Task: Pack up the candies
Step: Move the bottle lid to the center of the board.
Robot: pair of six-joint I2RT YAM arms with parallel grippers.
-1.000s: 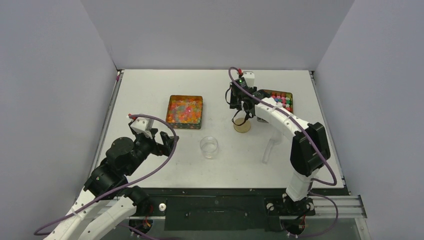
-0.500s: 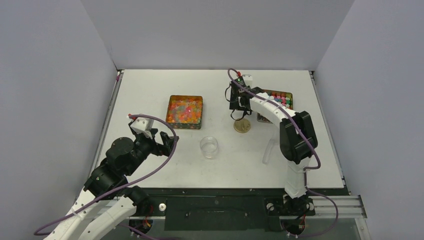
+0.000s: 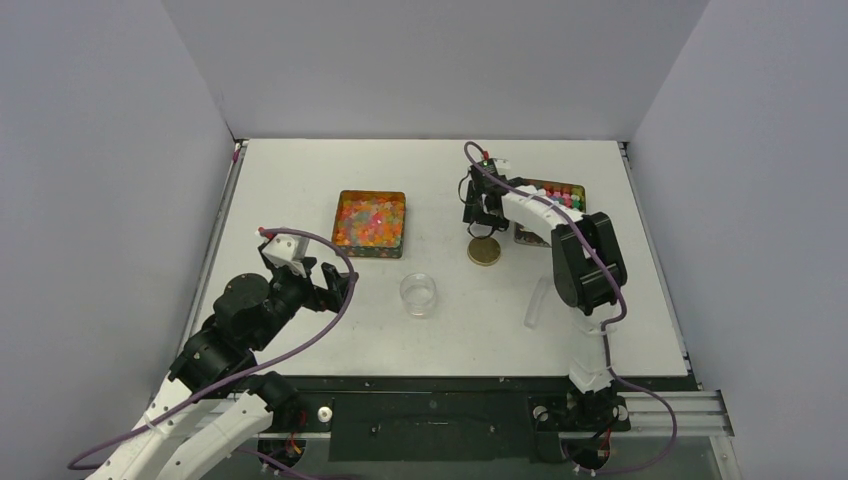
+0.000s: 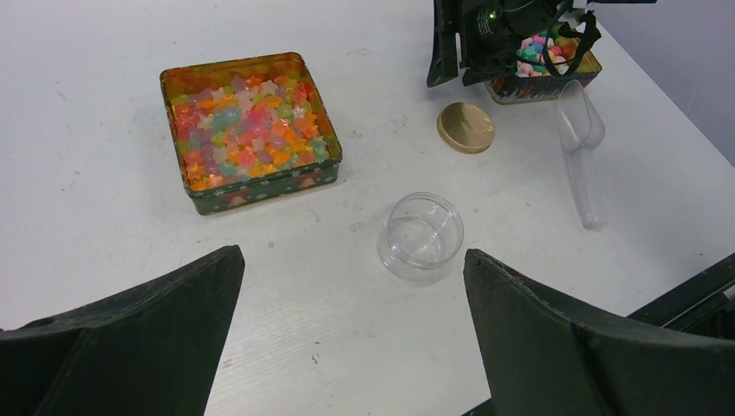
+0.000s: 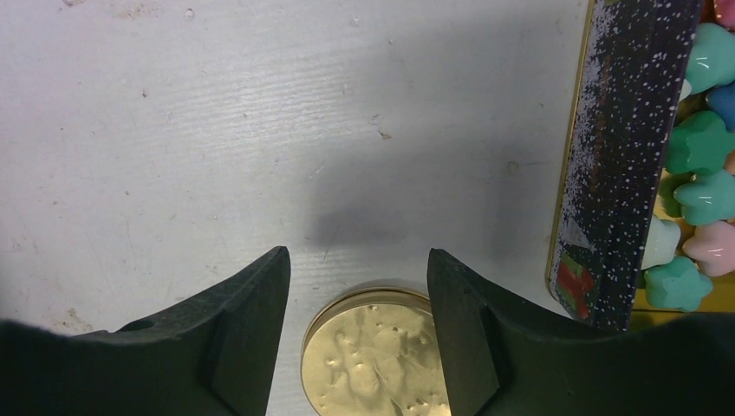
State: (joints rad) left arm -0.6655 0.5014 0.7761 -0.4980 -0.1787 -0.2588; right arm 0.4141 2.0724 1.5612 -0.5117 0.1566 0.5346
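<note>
Spillage threatens if the right gripper [image 5: 356, 260], half-open and empty near the gold lid [image 5: 377, 355], clips the tin [image 5: 607, 173] of candies [image 5: 698, 139] on its right; left gripper [image 4: 353, 254] gapes wide, empty.

A: First, the lid [image 5: 374, 355]: gold metal, satin sheen, faintly dimpled. Under it the table [image 5: 217, 130]: white, matt, scuffed.
B: Noted. Both jar [image 4: 422, 236] and scoop [image 4: 582, 147]: clear plastic, smooth, glossy.
A: The translucent candies [image 4: 247, 134]: glassy shine. The opaque candies [image 5: 698, 143]: smooth, soft pastel gloss.
B: The speckled tin [image 5: 620, 156]: dark printed metal wall, gold rim. The green tin [image 4: 260, 189]: printed metal, reflective gold lining.
</note>
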